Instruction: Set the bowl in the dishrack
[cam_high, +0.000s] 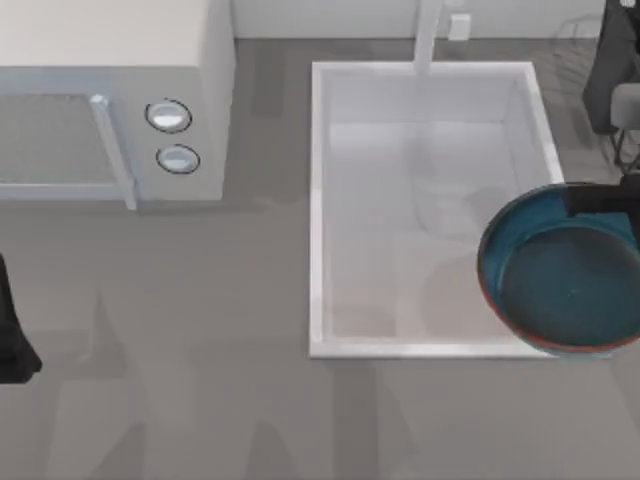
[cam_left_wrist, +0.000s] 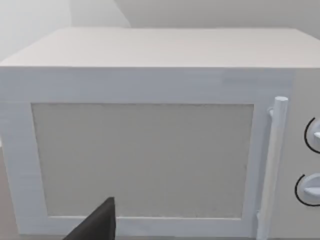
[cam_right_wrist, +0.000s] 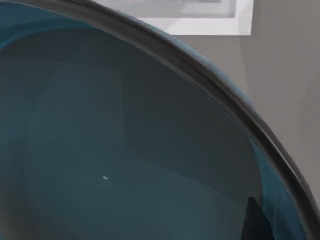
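The bowl (cam_high: 565, 275), deep blue-teal inside with a reddish-brown rim, hangs over the right edge of the white sink basin (cam_high: 318, 220) and casts a faint shadow into it. My right gripper (cam_high: 602, 203) is shut on the bowl's far rim. The right wrist view looks closely into the bowl (cam_right_wrist: 125, 150), with a dark fingertip (cam_right_wrist: 255, 222) inside its rim. The dishrack (cam_high: 578, 50) of thin dark wires stands at the far right corner, behind the bowl and partly hidden by my right arm. My left arm (cam_high: 12, 340) is parked at the table's left edge.
A white microwave (cam_high: 110, 60) stands at the far left; its shut door (cam_left_wrist: 145, 155) faces the left wrist camera. A white faucet (cam_high: 428, 35) rises behind the basin. Grey countertop (cam_high: 200, 380) stretches in front of the microwave and the basin.
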